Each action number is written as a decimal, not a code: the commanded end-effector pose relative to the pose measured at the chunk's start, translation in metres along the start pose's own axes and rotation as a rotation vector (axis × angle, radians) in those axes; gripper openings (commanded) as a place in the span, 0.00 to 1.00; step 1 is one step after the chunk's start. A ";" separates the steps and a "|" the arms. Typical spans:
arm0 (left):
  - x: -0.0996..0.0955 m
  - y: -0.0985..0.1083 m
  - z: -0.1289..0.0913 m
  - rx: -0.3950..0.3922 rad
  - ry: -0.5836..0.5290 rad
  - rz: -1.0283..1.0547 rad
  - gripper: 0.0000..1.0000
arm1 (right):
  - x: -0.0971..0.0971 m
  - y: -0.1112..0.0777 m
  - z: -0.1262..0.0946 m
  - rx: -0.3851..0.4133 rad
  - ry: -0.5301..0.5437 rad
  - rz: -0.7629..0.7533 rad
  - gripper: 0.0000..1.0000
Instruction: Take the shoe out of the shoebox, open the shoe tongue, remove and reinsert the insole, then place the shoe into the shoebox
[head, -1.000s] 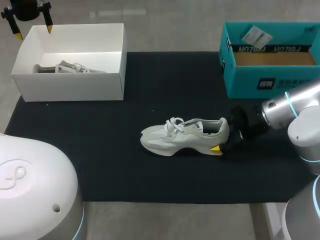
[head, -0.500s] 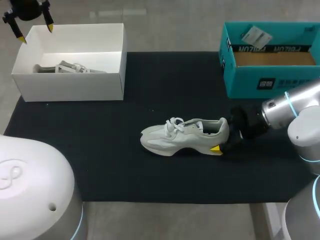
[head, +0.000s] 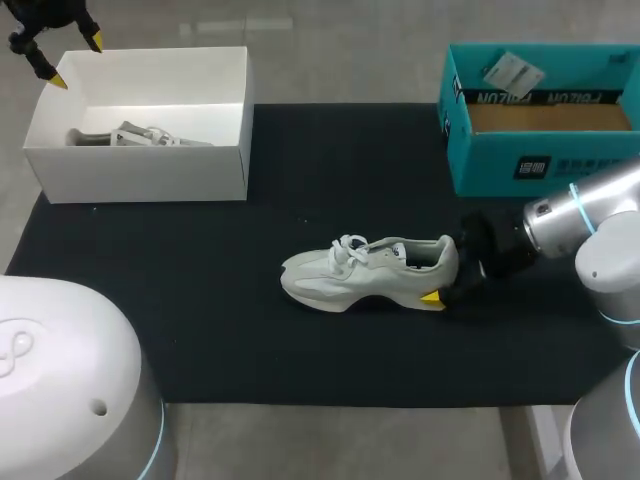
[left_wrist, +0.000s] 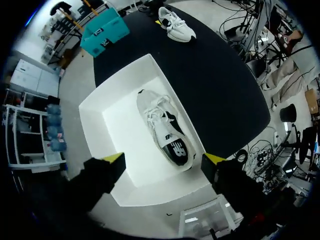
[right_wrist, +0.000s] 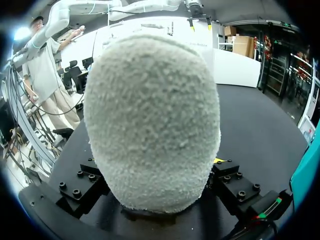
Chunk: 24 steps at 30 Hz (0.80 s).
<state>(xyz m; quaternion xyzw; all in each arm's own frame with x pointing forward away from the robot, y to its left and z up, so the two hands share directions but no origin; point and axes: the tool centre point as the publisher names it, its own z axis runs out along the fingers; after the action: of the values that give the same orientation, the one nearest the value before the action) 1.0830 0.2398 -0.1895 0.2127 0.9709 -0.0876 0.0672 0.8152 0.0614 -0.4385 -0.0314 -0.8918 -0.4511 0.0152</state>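
A pale grey shoe (head: 360, 275) stands upright on the black mat (head: 200, 300), toe pointing left. My right gripper (head: 445, 272) is shut on its heel, with one yellow tip against the near side of the sole and the other finger hidden behind the shoe. In the right wrist view the fuzzy heel (right_wrist: 152, 110) fills the space between the fingers. My left gripper (head: 76, 60) hangs open over the far left corner of the white shoebox (head: 150, 175), holding nothing. A second shoe (left_wrist: 162, 127) stands upright inside that shoebox (left_wrist: 95, 125), below the left gripper (left_wrist: 164, 158).
An open teal box (head: 520, 160) with a white tag inside stands at the back right, close behind my right arm. The mat stretches between the two boxes and in front of the shoe.
My left gripper has stayed over the box's far corner and turned slightly. The right arm and the shoe on the mat have not moved.
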 end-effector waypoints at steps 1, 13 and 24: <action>-0.004 -0.002 -0.002 -0.001 0.023 -0.199 1.00 | -0.002 -0.004 0.009 0.000 -0.001 0.000 0.00; -0.011 -0.046 0.012 0.092 0.092 -0.421 1.00 | -0.002 -0.004 0.009 0.000 -0.001 0.000 0.00; -0.012 -0.124 0.017 0.182 0.242 -1.003 1.00 | -0.002 -0.004 0.009 0.000 -0.001 0.000 0.00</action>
<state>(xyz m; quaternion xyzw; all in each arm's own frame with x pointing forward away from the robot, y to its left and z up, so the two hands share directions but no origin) 1.0457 0.1239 -0.1921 -0.0697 0.9866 -0.1422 -0.0392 0.8153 0.0618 -0.4384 -0.0312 -0.8917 -0.4513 0.0155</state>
